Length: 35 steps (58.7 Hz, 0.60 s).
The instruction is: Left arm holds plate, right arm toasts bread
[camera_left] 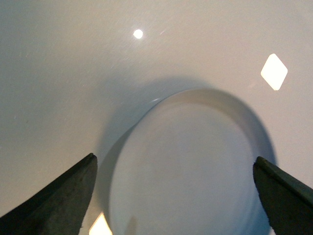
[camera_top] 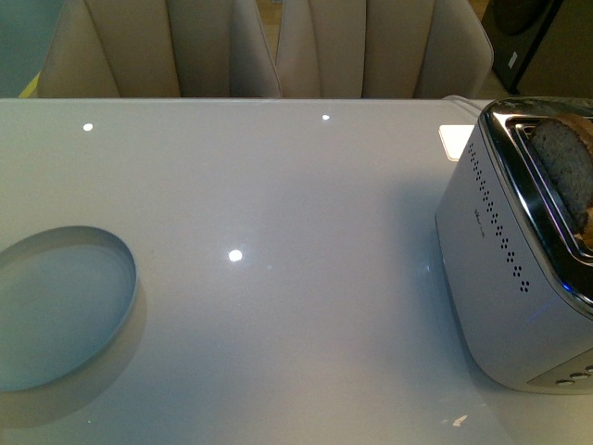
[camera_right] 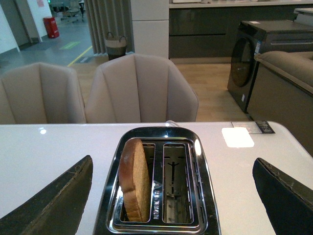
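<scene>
The pale blue-grey plate lies flat on the white table at the left edge of the front view. In the left wrist view the plate lies below and between my open left gripper, whose black fingers stand wide apart on either side. The bread stands upright in one slot of the silver toaster, sticking up above it; the other slot is empty. My right gripper is open above the toaster, empty. In the front view the bread shows in the toaster at the right. Neither arm shows in the front view.
The white glossy table carries light reflections. Beige chairs stand behind its far edge. A small white reflection lies beyond the toaster near the far right edge. A sofa and dark cabinets stand further back.
</scene>
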Motion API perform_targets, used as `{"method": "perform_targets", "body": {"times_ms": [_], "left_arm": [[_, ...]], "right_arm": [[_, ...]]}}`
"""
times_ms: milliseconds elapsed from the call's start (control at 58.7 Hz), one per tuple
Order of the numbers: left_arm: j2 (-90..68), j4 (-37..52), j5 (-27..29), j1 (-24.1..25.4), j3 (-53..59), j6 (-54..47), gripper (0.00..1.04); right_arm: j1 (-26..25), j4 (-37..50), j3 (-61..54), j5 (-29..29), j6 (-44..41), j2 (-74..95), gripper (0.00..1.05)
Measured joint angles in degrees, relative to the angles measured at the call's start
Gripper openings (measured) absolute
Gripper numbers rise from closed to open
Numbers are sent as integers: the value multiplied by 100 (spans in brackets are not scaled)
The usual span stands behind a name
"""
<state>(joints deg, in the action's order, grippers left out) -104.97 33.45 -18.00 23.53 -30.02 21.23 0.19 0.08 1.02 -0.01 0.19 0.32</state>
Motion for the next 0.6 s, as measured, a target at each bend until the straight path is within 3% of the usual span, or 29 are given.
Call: {"method": "perform_targets", "body": {"times_ms": [221, 494, 596], "left_arm": [[1637, -780, 308, -503, -33, 271, 98], [2894, -1711, 778, -1683, -603, 243, 98], [3045, 83, 1659, -2197, -138, -796, 82]], "right_arm": [[0, 0, 0, 0, 0, 0, 96], [0, 0, 0, 0, 0, 0, 96], [0, 0, 0, 0, 0, 0, 96]]}}
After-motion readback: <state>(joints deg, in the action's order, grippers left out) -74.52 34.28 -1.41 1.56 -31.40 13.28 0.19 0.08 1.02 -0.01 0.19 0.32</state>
